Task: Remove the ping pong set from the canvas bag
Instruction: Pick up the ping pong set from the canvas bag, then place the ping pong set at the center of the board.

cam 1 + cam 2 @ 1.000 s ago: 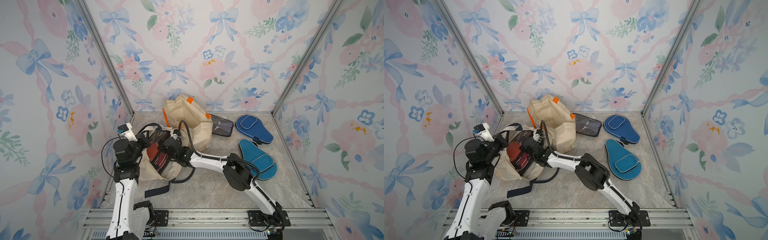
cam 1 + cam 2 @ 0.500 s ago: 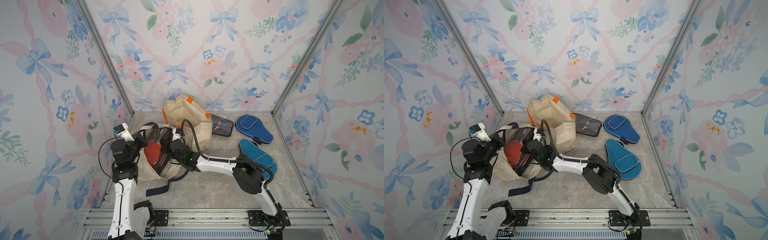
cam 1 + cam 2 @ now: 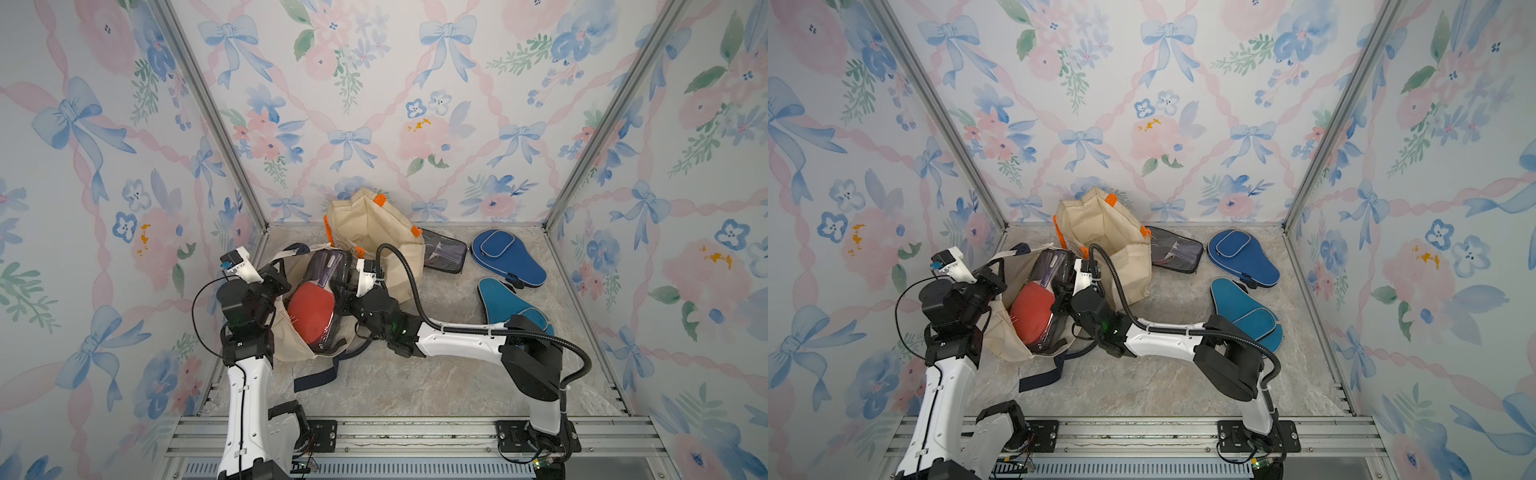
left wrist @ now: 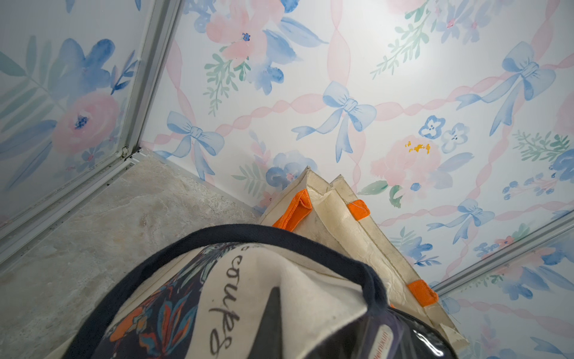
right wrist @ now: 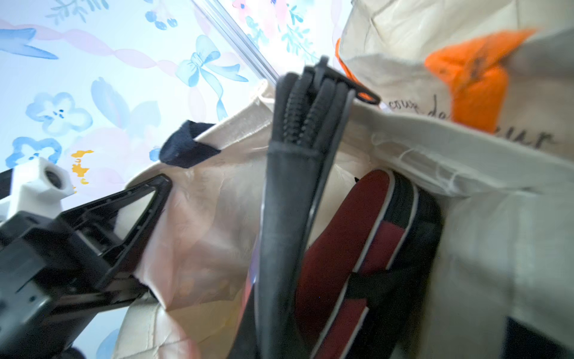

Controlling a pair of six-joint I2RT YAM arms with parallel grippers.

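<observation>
The left gripper [image 3: 281, 286] is clenching the rim of the cream canvas bag with navy straps [image 3: 291, 349], pinching the fabric between its black fingers [image 5: 139, 202]. The right gripper [image 3: 340, 296] is grasping the zippered edge of the ping pong set in its clear plastic case [image 3: 313, 309]. The case is lying between the two grippers, showing its red paddle at the bag mouth and sitting partly inside the bag.
</observation>
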